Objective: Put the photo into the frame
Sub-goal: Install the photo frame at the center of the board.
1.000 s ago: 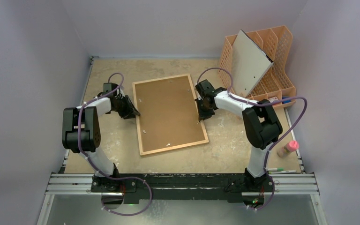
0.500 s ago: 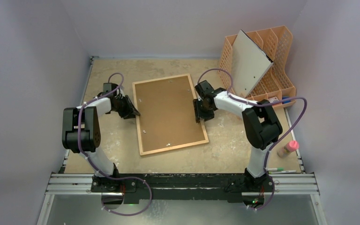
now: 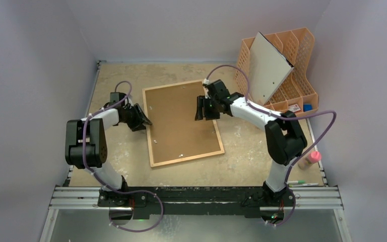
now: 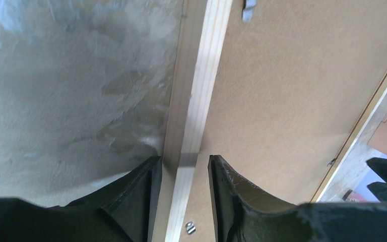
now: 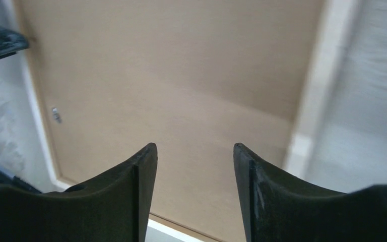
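Table: frame rail between left claw jaws, perhaps untouched.

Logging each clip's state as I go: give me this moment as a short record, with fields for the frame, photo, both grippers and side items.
frame: flat on the table, back up, brown backing panel in it
photo: not in view
left gripper: open, fingers either side of the frame's left rail
right gripper: open, empty, over the backing panel
organizer: orange, far right, white-grey board leaning in it
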